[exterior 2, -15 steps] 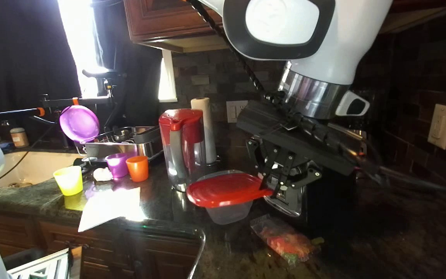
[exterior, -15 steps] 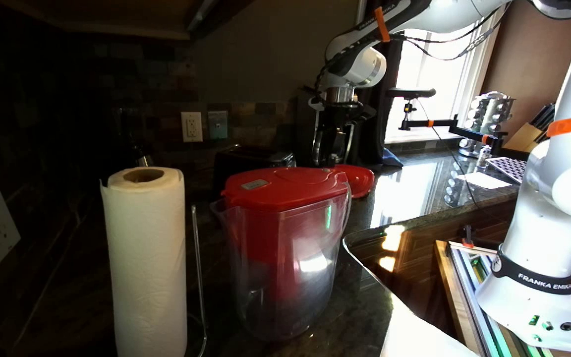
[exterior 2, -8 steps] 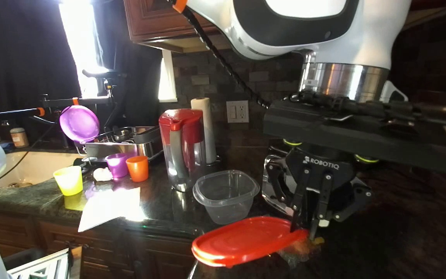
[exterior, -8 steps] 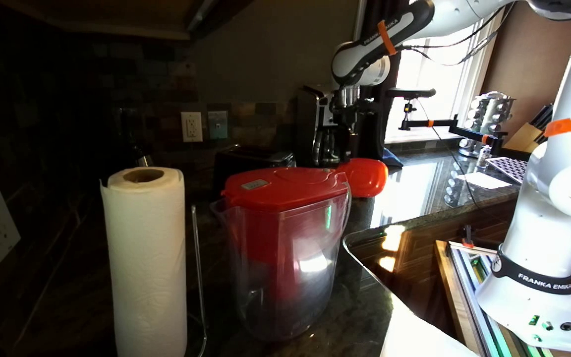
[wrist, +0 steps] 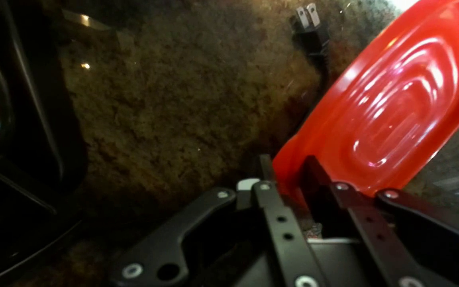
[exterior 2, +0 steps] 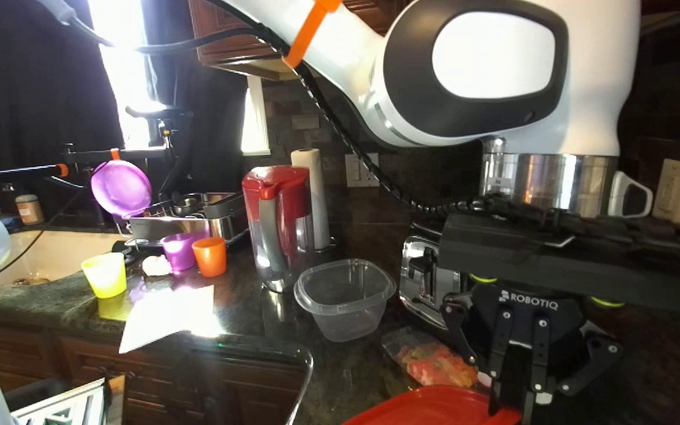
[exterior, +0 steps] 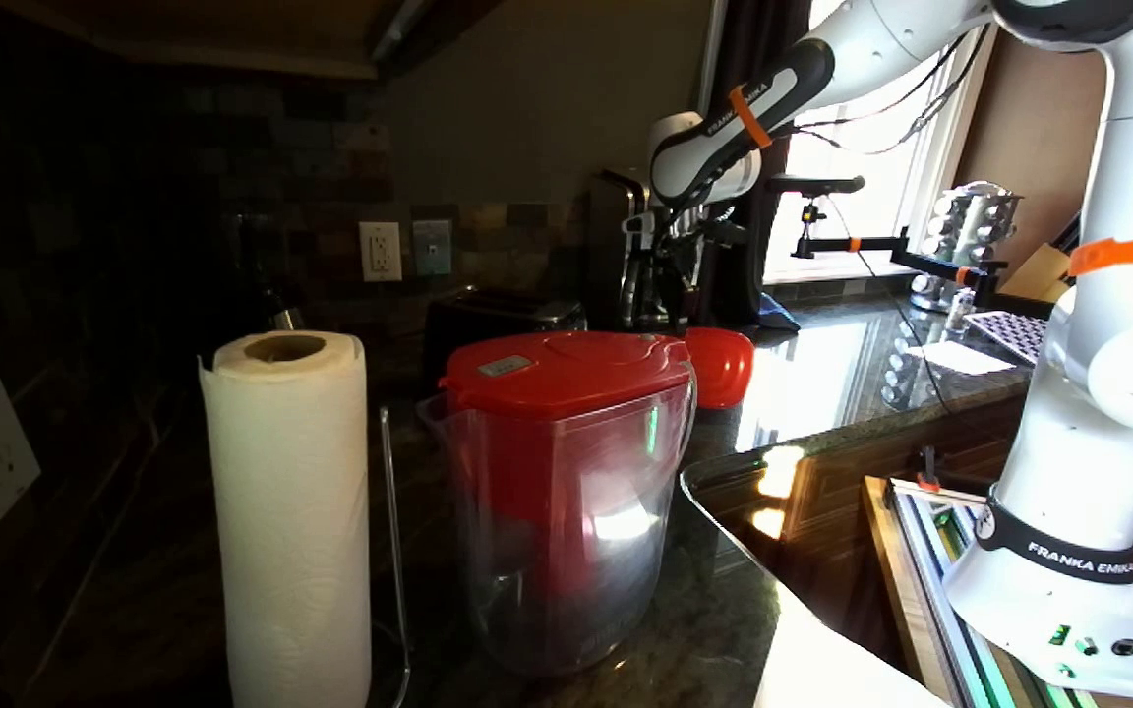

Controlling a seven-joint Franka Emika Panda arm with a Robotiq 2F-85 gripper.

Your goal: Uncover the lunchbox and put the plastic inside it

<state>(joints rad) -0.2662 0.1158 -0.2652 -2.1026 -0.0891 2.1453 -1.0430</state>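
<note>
Reflecting bright window [exterior: 886,208], dark counter [exterior 2: 346,378] under lunchbox [exterior 2: 349,319] | dim tiled wall [exterior: 311,226]

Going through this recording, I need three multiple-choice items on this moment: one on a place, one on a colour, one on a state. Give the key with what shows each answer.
1. Where is the plastic packet in relation to the clear container?
A) Inside it
B) On the counter beside it
C) Underneath it

2. What colour is the lid?
A) Purple
B) Yellow
C) Red

3. What is the state of the lid?
A) Off the container, gripped by the end effector
B) Pressed onto the container
C) Lying free, with nothing gripping it

Key:
1 B: an exterior view shows the packet lying on the counter, outside the container.
2 C: the wrist view shows it bright red.
3 A: the wrist view shows the jaws closed on its edge, and an exterior view shows the container open on top.
</note>
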